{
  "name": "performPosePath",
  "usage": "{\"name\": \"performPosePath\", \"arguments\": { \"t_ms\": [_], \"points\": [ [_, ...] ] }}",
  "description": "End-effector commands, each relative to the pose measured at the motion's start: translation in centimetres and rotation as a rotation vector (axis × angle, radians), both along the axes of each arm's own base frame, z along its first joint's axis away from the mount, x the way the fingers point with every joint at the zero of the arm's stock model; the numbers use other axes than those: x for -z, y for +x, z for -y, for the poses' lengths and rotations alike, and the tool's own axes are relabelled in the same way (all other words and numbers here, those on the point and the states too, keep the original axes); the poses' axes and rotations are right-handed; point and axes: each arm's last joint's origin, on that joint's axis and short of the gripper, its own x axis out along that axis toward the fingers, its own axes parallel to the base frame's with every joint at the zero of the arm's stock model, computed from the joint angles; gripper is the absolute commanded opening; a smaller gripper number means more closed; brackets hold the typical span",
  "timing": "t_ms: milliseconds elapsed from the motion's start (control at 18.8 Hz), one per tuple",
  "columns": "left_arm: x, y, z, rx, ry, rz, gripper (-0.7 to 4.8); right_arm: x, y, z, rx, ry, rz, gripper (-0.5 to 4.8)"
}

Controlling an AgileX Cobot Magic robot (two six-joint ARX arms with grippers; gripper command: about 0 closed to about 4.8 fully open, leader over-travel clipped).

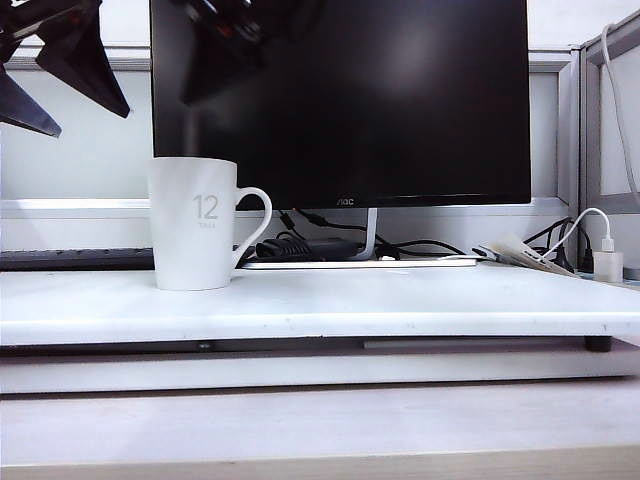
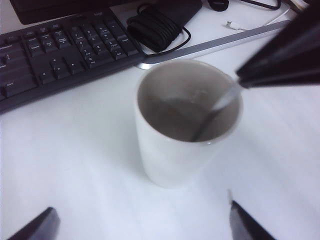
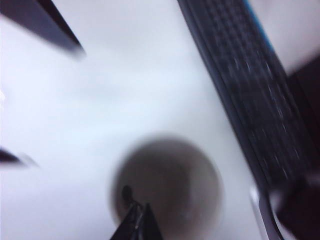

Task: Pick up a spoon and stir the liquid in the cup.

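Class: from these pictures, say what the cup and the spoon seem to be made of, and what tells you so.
Cup: probably glazed white ceramic, with a smooth thick wall and soft sheen. Spoon, held in the shut right gripper: likely metal, thin, silvery and glinting, though blurred.

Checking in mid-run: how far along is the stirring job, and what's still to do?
Done: the spoon is picked up and already dips into the cup. In hand: the right gripper is shut on the spoon over the cup's mouth, in position to stir. The left gripper hangs open near the cup, holding nothing. Left: finishing the stir. How much stirring has happened I can't tell.
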Motion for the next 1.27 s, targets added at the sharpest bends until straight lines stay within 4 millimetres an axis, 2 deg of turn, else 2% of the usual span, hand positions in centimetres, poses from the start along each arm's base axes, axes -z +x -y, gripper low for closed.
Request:
{"name": "performPosePath", "arguments": {
  "t_ms": [53,265,531,690,796,1273],
  "points": [
    [-0.2,-0.1,0.0,0.001,-0.008,0.011,4.79,-0.5,0.2,0.3,0.080,-0.035,0.062,-0.06],
    [-0.2,-0.1,0.0,0.000,-0.011,0.008,4.79,-1.2,0.4,-0.2,0.069,0.032,0.114,-0.06],
    [-0.2,-0.1,0.0,-0.007,-0.023,0.002,4.79,-0.4,-0.7,-0.1,-0.021,-0.004,-0.010,-0.06],
    [-0.2,-0.1,0.0,-0.007,-0.023,0.003,4.79,-0.1,-0.4,0.3,0.097,-0.096,0.039,-0.06],
    [-0.2,-0.1,0.0,-0.001,-0.027,0.002,4.79,-0.4,-0.1,0.3,0.131,-0.088,0.079,-0.06],
    [-0.1,-0.2,0.0,-0.001,-0.023,-0.016,4.79,-0.7,0.1,0.1,0.128,-0.038,0.096,-0.04]
  ]
}}
